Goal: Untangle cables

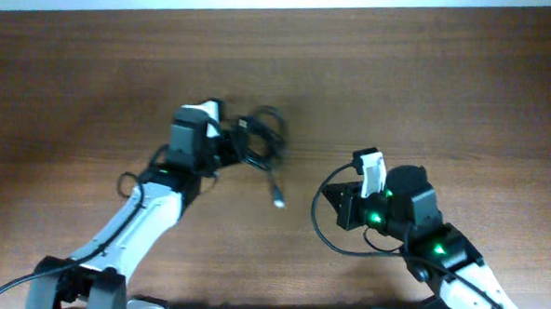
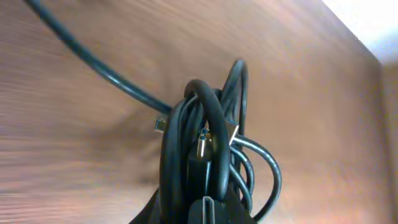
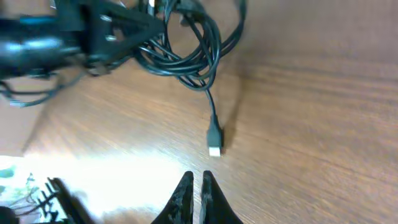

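Brown wood-grain tabletop fills nearly the whole overhead view, with a pale strip running beyond its far edge. Left of centre lies the task's thing: the cables, several thin, flexible black cords wound together into one small tangled coil of overlapping loops. The left arm, white with a black wrist, reaches up from the near edge. The left jaws are clamped on the near-left side of that coil. In the left wrist view the cables rise as a tight bunch of loops straight out of the grip, with small metal plug tips showing among them and one strand running off to the upper left.

One cord leaves the coil and runs toward the near edge, ending in a small black plug with a silvery tip. In the right wrist view this plug casts a shadow just beside it; whether it touches the wood I cannot tell.

The right arm, white with a black wrist and green lights, sits well apart to the right. The right jaws are drawn almost together, holding nothing, and point toward the plug and the cables beyond it.
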You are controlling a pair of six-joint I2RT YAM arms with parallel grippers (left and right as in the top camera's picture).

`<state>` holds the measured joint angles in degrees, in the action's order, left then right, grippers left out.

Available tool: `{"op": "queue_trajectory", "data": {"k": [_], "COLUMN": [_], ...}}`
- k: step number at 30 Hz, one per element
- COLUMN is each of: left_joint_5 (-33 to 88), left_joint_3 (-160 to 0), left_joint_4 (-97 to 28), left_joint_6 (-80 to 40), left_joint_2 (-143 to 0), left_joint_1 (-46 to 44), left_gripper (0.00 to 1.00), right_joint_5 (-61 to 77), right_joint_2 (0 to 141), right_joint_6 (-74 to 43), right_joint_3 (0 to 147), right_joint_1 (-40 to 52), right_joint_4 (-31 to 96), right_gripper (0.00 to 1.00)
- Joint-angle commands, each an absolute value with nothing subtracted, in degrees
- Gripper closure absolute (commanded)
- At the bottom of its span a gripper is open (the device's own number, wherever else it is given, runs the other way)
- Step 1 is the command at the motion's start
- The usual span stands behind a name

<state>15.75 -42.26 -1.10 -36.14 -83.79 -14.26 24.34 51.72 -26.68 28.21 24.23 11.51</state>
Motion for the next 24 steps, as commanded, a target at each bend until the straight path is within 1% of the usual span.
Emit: {"op": "queue_trajectory", "data": {"k": [1, 4, 5, 6, 7, 8, 10, 12, 14, 16, 19, 24], "left_joint_5": [10.68, 14.26, 17.98, 23.4, 28.56, 33.82, 41.56, 46.09, 47.24, 47.2, 47.2, 47.18], "left_joint_3": [-42.7, -42.7, -42.7, -42.7, -42.7, -42.7, -42.7, -42.7, -42.7, -42.7, -42.7, -42.7], "left_joint_4": [-1.17, -0.32, 0.73, 2.37, 3.66, 4.56, 4.91, 4.32, 2.76, 0.51, -0.12, 1.02], "left_joint_6": [-38.41, -37.71, -34.74, -28.88, -23.09, -17.5, -9.56, -4.99, -1.85, 1.17, 2.83, 3.55], "left_joint_2": [-83.22, -83.22, -83.22, -83.22, -83.22, -83.22, -83.22, -83.22, -83.22, -83.22, -83.22, -83.22], "left_joint_1": [-13.32, -13.32, -13.32, -13.34, -13.34, -13.34, -13.34, -13.34, -13.37, -13.74, -15.57, -19.4], "left_gripper": [1.0, 1.0, 1.0, 1.0, 1.0, 1.0, 1.0, 0.98, 0.98, 0.99, 0.99, 0.97], "right_joint_5": [22.22, 17.89, 17.45, 17.5, 17.5, 17.52, 17.54, 18.33, 21.71, 25.5, 25.91, 28.23], "right_joint_2": [46.39, 44.64, 44.77, 45.15, 45.63, 46.44, 48.58, 50.46, 52.36, 53.93, 56.53, 62.0], "right_joint_6": [-26.0, -25.98, -25.96, -25.98, -25.98, -25.98, -25.98, -25.69, -23.53, -22.94, -22.94, -22.96], "right_joint_3": [28.45, 28.42, 28.42, 28.42, 28.42, 28.42, 28.42, 28.42, 28.42, 28.42, 28.42, 28.42], "right_joint_1": [24.62, 24.62, 24.64, 24.64, 24.64, 24.64, 24.75, 24.73, 24.73, 24.73, 24.73, 24.75], "right_joint_4": [11.38, 11.81, 11.81, 11.81, 11.81, 11.81, 11.77, 11.44, 9.23, 4.75, 0.69, -0.27], "right_gripper": [0.96, 0.96, 0.96, 0.94, 0.84, 0.79, 0.72, 0.67, 0.63, 0.53, 0.53, 0.53]}}
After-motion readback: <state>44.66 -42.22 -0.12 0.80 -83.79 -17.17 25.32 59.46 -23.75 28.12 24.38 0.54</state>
